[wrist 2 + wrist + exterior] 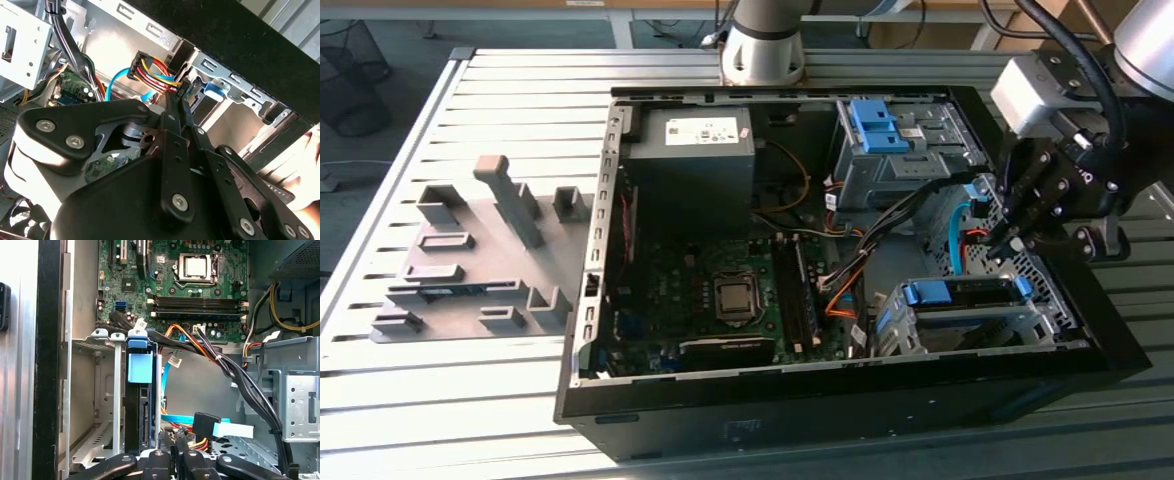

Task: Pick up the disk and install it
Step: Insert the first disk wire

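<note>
Gripper (1003, 243) hangs inside the open computer case (627, 420), near the case edge on the exterior view's right, above the gap between the two drive cages. In the second wrist view its black fingers (176, 125) are nearly closed, their tips around the end of a black connector (145, 67) with red, yellow and orange wires and a light-blue data cable (111, 80). The disk (961, 292) sits in its blue plastic carrier inside the lower drive cage (897, 330), at the case corner nearest the camera on the exterior view's right; the gripper is near it and apart from it, not touching. In the first wrist view the disk (140, 410) stands edge-on in the cage slot, its blue carrier tab (139, 365) at the slot mouth, and the nearly closed gripper (180, 460) lies just beside the cage end where the disk's connector edge shows. A second black connector (202, 424) with a light-blue cable lies loose beside the disk, on the far side of the gripper from the cage. A second cage with a blue carrier (874, 125) stands at the far case edge. The power supply (694, 160) sits at the far end of the case, the motherboard (720, 290) covers the case floor, and a grey fixture block (467, 260) rests on the slatted table (520, 80) towards the exterior view's left edge.
</note>
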{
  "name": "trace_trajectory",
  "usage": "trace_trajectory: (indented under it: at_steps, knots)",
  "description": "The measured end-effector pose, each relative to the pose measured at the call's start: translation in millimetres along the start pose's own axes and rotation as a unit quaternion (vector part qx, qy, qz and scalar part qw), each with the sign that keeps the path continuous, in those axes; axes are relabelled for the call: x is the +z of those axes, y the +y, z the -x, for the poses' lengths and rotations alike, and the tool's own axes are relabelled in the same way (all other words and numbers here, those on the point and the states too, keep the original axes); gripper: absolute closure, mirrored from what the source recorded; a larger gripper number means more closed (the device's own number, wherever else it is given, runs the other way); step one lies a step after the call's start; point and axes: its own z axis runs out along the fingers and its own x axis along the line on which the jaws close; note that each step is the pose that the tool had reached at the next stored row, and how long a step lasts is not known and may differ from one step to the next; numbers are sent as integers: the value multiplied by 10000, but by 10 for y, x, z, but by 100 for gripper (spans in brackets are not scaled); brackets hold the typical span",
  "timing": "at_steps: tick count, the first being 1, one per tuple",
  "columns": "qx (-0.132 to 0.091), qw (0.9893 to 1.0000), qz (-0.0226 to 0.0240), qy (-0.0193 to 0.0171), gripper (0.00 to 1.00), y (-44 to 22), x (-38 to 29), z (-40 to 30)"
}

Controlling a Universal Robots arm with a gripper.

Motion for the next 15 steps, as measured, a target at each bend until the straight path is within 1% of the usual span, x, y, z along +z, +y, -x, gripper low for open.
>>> trace_trajectory:
  at_steps: [1, 5, 7, 12, 15]
  knots:
    - [-1, 10000, -3, 0, 84, 14, 0, 0]
    - [-4, 10000, -24, -1, 84, 111, 3, -15]
    - [-6, 10000, -25, 0, 84, 124, 4, -29]
    - [-6, 10000, -30, 0, 84, 127, 18, -88]
    - [-6, 10000, -31, 0, 84, 127, 19, -90]
